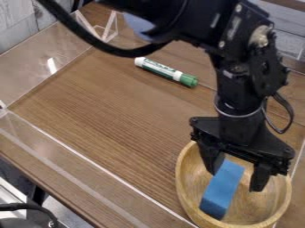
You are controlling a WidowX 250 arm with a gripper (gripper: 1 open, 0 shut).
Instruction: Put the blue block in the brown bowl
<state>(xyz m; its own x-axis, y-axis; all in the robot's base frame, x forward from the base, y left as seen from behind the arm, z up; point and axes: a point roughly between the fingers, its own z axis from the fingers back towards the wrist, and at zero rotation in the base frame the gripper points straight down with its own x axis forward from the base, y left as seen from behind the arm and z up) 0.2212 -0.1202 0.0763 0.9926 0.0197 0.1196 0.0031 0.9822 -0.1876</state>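
Observation:
The blue block (223, 191) stands on end inside the brown bowl (184, 181) at the lower right, its lower end on the bowl's floor. Directly above it hangs my black gripper (236, 169), pointing almost straight down. Its jaws are open, spread wider than the block, and neither finger presses on it. The block's top end still reaches up between the fingertips. The arm hides the far part of the bowl.
A green-and-white marker (165, 71) lies on the wooden tabletop (107, 107) behind the bowl. Low clear plastic walls (36, 147) run along the table's left and front edges. The bowl sits close to the front right corner.

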